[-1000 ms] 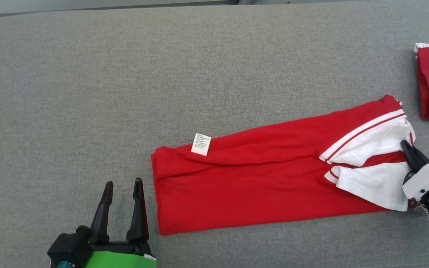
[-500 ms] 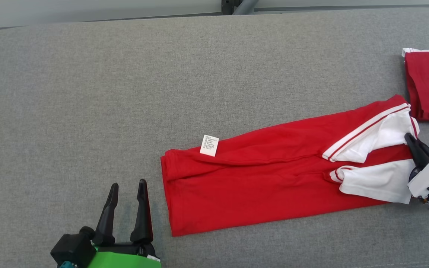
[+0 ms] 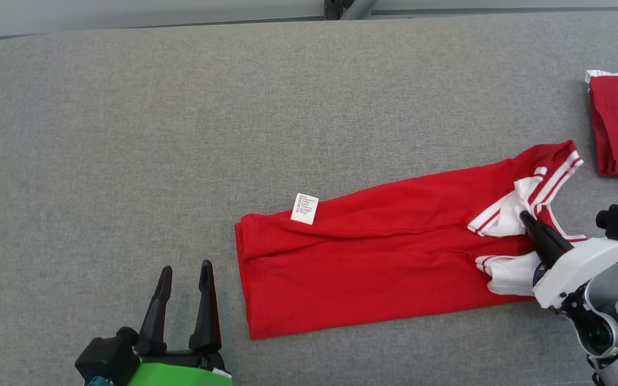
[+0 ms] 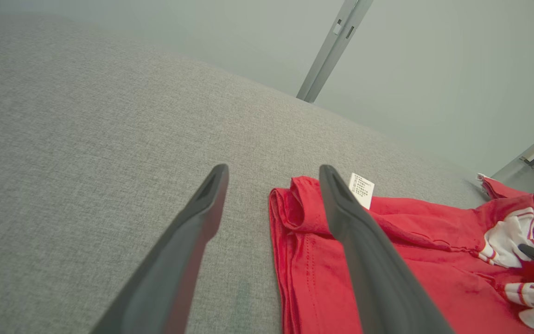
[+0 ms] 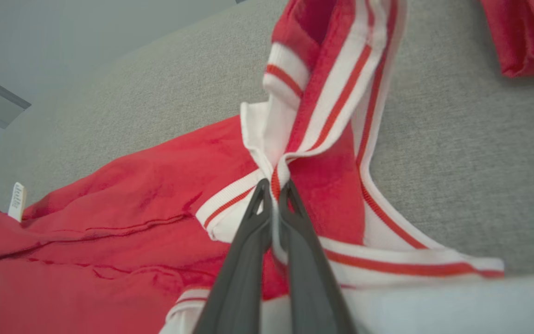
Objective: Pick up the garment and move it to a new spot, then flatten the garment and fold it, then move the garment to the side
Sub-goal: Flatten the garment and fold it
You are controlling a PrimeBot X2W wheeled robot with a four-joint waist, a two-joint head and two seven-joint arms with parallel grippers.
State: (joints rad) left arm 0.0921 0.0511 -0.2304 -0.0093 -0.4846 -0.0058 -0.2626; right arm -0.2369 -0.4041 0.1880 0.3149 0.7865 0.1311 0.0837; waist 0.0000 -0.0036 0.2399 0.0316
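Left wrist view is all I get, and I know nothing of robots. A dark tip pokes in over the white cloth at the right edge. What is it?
Observer: It is the right gripper. Its own wrist view shows its two fingers shut on the striped trim of the red garment.
Operator: One of the two big prongs in front of me seems to lie across the red cloth. Is it touching it?
Observer: No. From the head view, the left gripper stands open beside the garment's left end, with a strip of bare grey surface between them.
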